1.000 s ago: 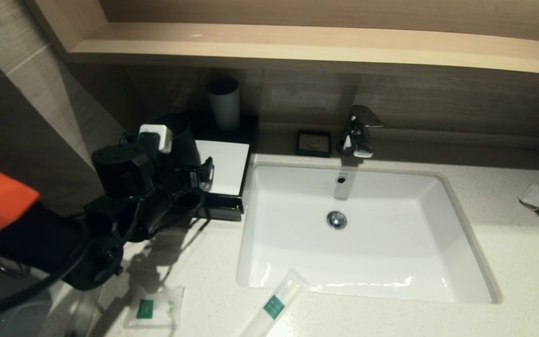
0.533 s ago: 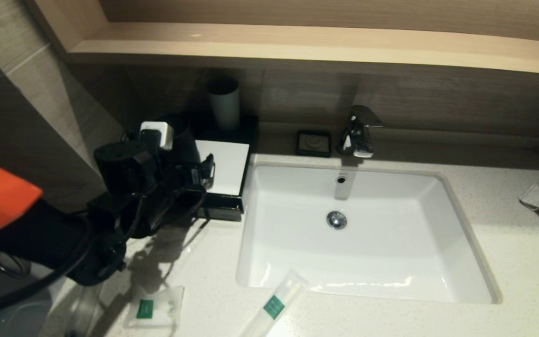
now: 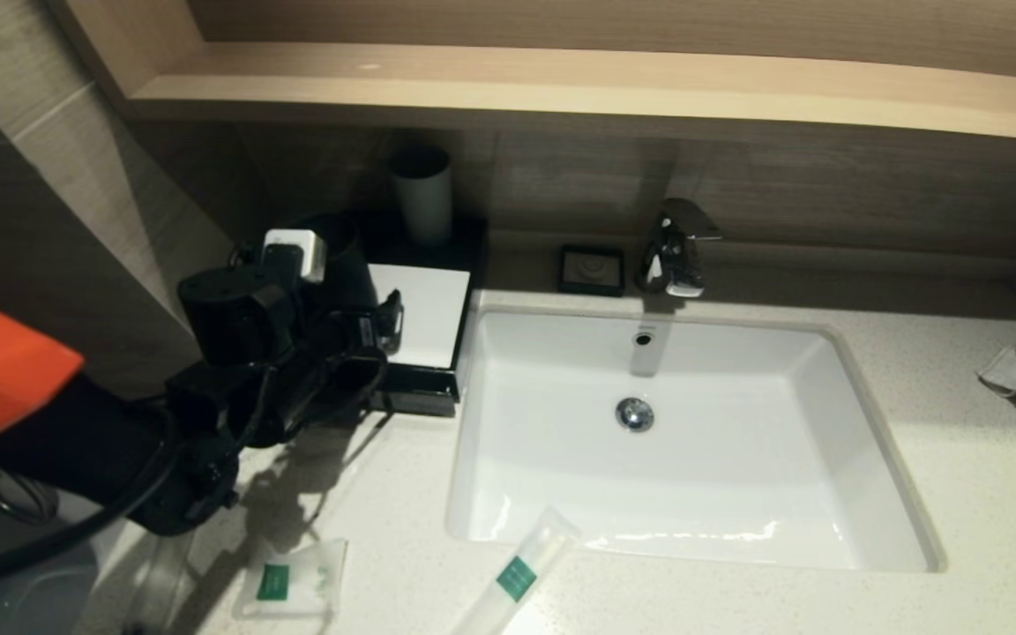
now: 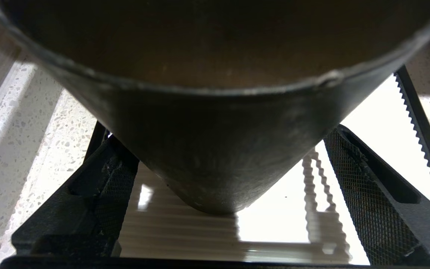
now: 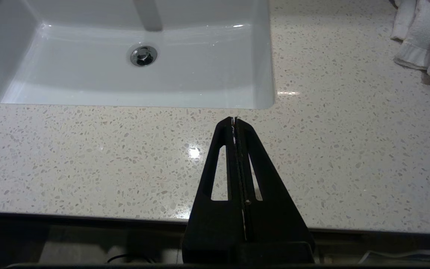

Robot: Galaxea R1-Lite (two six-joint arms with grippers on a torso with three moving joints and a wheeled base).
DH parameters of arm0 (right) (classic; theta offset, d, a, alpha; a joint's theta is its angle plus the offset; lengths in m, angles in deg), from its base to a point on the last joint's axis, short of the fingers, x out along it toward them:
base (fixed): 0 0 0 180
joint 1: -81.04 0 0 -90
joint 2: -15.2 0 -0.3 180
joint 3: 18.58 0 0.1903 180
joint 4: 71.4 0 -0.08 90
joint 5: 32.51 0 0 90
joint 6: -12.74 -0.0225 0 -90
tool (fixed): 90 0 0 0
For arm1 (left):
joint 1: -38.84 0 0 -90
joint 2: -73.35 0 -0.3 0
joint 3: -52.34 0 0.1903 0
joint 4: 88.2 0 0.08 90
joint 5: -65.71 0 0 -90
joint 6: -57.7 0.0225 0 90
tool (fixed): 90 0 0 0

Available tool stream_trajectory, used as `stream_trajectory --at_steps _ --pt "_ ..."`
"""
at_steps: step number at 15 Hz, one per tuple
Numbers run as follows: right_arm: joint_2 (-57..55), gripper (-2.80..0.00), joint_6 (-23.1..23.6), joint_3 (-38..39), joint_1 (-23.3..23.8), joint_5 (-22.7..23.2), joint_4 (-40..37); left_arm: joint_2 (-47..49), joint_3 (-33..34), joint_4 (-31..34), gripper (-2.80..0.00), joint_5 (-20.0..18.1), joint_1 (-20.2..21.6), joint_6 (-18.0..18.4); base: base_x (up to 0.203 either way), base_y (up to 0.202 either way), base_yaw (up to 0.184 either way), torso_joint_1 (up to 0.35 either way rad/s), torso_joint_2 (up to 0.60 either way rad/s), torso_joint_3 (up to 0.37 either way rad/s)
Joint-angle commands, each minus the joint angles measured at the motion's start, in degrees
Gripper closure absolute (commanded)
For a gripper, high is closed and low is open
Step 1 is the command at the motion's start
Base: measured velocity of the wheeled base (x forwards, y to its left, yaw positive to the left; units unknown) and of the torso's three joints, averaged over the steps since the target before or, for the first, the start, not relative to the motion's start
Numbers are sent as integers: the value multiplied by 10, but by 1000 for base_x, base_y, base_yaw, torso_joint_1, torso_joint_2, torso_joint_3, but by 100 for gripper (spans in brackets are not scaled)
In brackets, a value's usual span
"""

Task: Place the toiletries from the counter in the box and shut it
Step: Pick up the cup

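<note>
The left gripper [image 3: 389, 322] is seen at about nine o'clock in the head view, right at the black box [image 3: 424, 331]. Its fingers are spread wide and nothing is held. In the left wrist view a dark round cup [image 4: 215, 112] is seen close between the fingers. The box drawer looks shut.

A small square packet [image 3: 292, 579] lies on the speckled counter [image 3: 958, 494] at seven o'clock. A long thin packet [image 3: 517, 578] lies at six o'clock, just beside the sink [image 3: 825, 494]. Both are still to be put away, so little looks done.

The right gripper [image 5: 234, 121] is parked above the counter's front edge, fingers pressed together, nothing in them.
</note>
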Motion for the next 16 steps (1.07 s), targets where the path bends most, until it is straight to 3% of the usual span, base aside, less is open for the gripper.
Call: stream_trajectory --at_steps 1,7,8,16 --pt "0 0 0 0 0 0 0 0 -2 -4 -280 1 1 1 0 0 0 0 0 0" --pt "0 0 0 0 0 0 0 12 -2 -5 -280 1 2 1 0 0 0 0 0 0" --pt "0 0 0 0 0 0 0 12 -2 -5 0 1 2 1 0 0 0 0 0 0" --pt "0 0 0 0 0 0 0 5 -9 -5 0 2 3 0 0 0 0 0 0 0"
